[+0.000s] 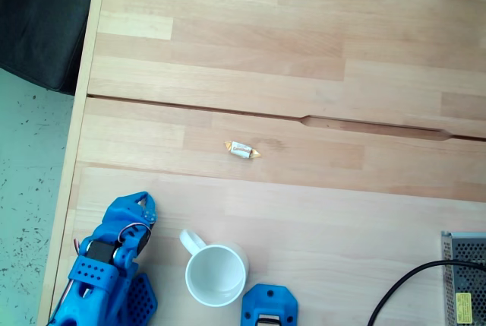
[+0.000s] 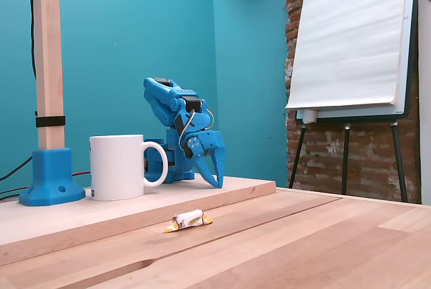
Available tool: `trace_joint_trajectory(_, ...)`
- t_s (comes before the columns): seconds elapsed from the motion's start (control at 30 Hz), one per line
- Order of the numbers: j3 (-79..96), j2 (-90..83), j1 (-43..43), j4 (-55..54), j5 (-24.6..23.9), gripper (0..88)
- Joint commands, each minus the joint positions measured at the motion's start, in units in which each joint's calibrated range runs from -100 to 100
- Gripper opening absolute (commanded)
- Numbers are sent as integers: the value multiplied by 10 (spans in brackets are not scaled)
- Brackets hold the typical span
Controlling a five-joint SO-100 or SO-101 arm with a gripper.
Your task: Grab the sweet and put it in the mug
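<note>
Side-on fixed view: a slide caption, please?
Wrapped sweet lies on the wooden table, apart from white mug and blue arm.

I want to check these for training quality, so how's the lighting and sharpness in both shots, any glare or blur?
In a fixed view from above, light is even and soft, the sweet sharp, the mug interior bright but not blown out. In a fixed view from table level, the sweet and mug are crisp, shadows faint, no glare.

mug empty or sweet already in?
Empty. The mug stands upright with a bare white interior in a fixed view; the sweet lies on the table, apart from it.
</note>
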Motion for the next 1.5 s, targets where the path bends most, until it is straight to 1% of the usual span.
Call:
trace_joint_trajectory(0.0, 19, 11, 4, 0, -1, 0)
trace_joint_trajectory(0.37, -1, 9, 4, -1, 1, 0)
trace_joint_trajectory(0.7, -187, 8, -1, 8, 5, 0)
trace_joint_trajectory(0.87, -250, 10, 4, 12, 10, 0)
trace_joint_trajectory(0.97, -290, 12, 4, 36, 39, 0)
trace_joint_trajectory(1.13, -363, 17, 4, 81, 119, 0)
trace_joint_trajectory(1.27, -388, 21, 8, 108, 168, 0)
trace_joint_trajectory(1.33, -388, 21, 26, 118, 178, 0)
trace_joint_trajectory(1.47, -389, 21, 55, 145, 179, 0)
